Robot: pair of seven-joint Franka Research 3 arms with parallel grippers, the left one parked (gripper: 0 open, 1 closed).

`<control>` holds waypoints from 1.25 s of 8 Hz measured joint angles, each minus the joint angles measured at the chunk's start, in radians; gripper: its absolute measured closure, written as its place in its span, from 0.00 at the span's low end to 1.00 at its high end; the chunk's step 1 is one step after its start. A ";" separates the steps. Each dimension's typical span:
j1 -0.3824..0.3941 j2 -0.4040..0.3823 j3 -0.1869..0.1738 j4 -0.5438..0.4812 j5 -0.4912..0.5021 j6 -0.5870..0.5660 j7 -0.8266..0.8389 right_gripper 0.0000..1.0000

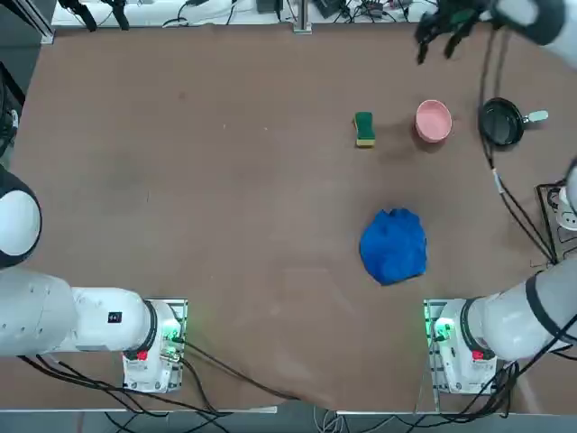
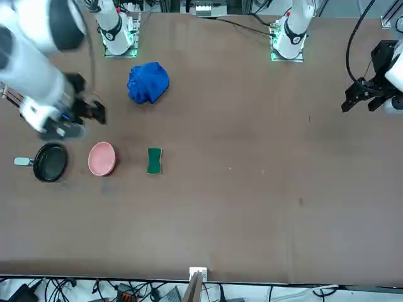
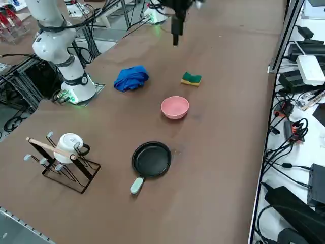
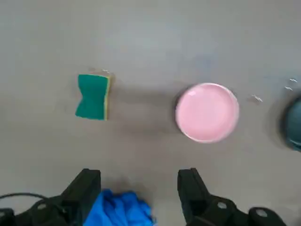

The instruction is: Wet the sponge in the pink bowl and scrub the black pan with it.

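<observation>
Right hand (image 4: 138, 188), raised above the worktop (image 1: 225, 198) with its two fingers apart and nothing between them. In the wrist view the fingers frame a stretch of bare worktop; the blue cloth (image 4: 120, 207) shows between their bases. In the top view the hand (image 1: 442, 32) hangs at about 1 o'clock from the table's middle, near the far edge. The pink bowl (image 1: 434, 120) stands upright, below and slightly nearer than the hand. The sponge (image 1: 364, 128), green face up with a yellow layer beneath, lies at 9 o'clock from the bowl, near but apart. The black pan (image 1: 501, 121) sits at 3 o'clock from the bowl, its pale handle pointing away from it toward the table's right edge. The blue cloth (image 1: 394, 245), crumpled, lies at 6 o'clock from the bowl, well apart. No legible writing appears on any object.
</observation>
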 joint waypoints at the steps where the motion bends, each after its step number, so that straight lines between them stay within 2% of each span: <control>1: 0.033 0.049 0.000 -0.018 0.000 0.066 0.022 0.00; 6: 0.193 0.254 0.002 -0.081 0.000 0.346 0.226 0.00; 8: 0.210 0.322 0.000 -0.086 0.000 0.412 0.257 0.00; 10: 0.207 0.338 -0.008 -0.129 0.000 0.501 0.269 0.00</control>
